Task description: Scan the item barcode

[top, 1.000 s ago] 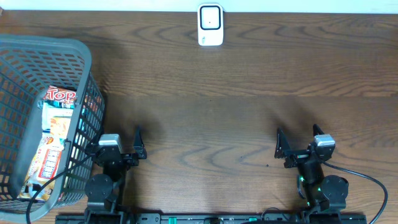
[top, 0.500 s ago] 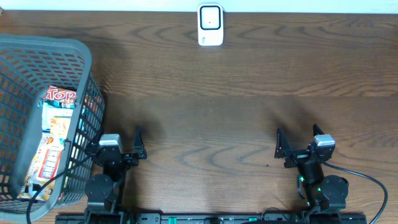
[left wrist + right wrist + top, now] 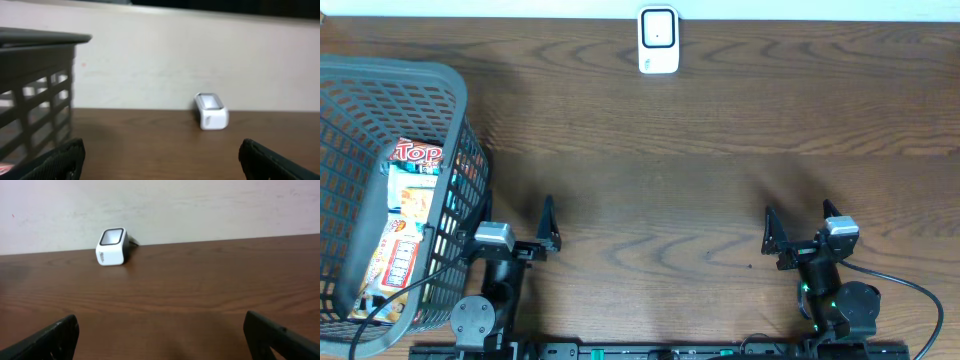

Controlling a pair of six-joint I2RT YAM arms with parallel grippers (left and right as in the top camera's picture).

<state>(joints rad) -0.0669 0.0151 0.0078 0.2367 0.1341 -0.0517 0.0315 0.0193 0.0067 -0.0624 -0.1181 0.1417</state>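
The left gripper point(image 3: 518, 226) sat just beside the basket point(image 3: 460, 100), its jaws wide apart and empty. The right gripper point(image 3: 800, 226) rested well away on the other side of the table point(image 3: 670, 180), its jaws also spread with nothing between them. The item to be scanned, one of the snack packets point(image 3: 415, 170), lay inside the basket at the table's left edge. The scanner point(image 3: 658, 40) stood at the far edge, near the middle.

The main risk was probably the basket itself. Its wall rose close against the left arm, so a reach over the rim could have caught the mesh and dragged or tipped the basket. The packets lay overlapping, so a pinch might have lifted two together or slipped off the glossy film. No barcode showed on the upward faces, so a packet might have reached the scanner with the wrong side turned to it.

Only "TOP", in red letters outlined in white on a packet, could be read. The other printing was too small to make out, and the scanner showed no legible marking.
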